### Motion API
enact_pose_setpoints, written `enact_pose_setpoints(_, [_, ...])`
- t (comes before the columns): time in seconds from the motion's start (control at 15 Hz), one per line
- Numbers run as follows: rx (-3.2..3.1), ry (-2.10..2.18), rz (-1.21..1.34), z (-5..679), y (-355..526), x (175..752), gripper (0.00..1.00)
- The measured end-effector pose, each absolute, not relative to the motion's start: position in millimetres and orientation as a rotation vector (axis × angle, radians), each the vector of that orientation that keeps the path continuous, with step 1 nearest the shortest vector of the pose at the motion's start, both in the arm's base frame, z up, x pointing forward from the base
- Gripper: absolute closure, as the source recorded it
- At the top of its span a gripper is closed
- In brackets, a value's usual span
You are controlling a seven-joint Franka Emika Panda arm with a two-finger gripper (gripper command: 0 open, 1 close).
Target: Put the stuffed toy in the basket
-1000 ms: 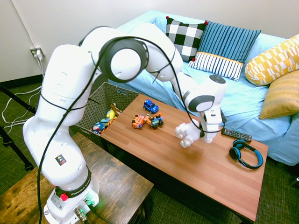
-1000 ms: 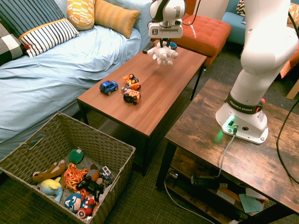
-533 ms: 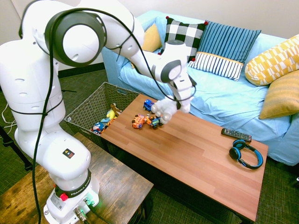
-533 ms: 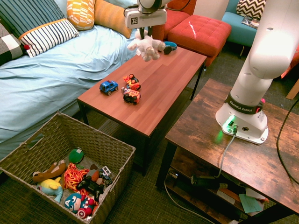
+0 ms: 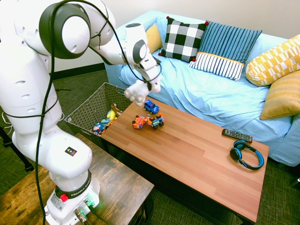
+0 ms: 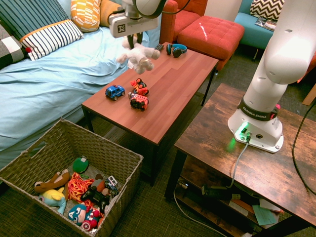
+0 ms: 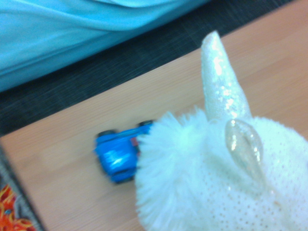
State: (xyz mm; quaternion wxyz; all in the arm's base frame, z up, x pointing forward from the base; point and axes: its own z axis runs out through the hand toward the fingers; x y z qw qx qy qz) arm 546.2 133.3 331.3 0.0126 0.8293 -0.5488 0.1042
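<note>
A small white plush toy (image 5: 137, 92) with a shiny horn hangs in the air, and my gripper (image 5: 147, 85) is shut on it. It hovers above the coffee table's end nearest the basket, over the blue car. From the other side the stuffed toy (image 6: 138, 55) dangles under the gripper (image 6: 131, 43). The wrist view is filled by its fluffy head and horn (image 7: 220, 86). The big rectangular basket (image 5: 88, 106) stands on the floor beyond that table end, holding several toys; its rim (image 6: 100, 144) lies well below and away from the plush.
A blue toy car (image 5: 151, 106) and orange cars (image 5: 147, 122) sit on the wooden table (image 5: 197, 154). Headphones (image 5: 247, 154) and a remote (image 5: 236, 135) lie at its far end. A blue sofa (image 5: 220, 93) with pillows runs along the table.
The arm has swung the plush toy along the table, from near the headphones end to above the toy cars, closer to the basket. The grip on it has held.
</note>
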Motion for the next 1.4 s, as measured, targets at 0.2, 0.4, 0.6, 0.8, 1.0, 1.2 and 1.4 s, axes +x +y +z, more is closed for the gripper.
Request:
enact_pose_setpoints(0.2, [2.659,-1.622,0.301,294,235,560,1.0])
enact_pose_setpoints(0.4, [2.702,-1.508,0.232,220,313,567,1.0])
enact_pose_setpoints(0.6, [2.726,-1.45,0.195,154,362,580,1.0])
enact_pose_setpoints(0.8, [2.721,-1.431,0.164,125,385,594,0.0])
enact_pose_setpoints(1.0, [2.719,-1.443,0.131,119,391,602,0.0])
enact_pose_setpoints(1.2, [2.711,-1.455,0.124,117,385,606,0.0])
enact_pose_setpoints(1.4, [2.704,-1.463,0.119,116,380,609,0.0])
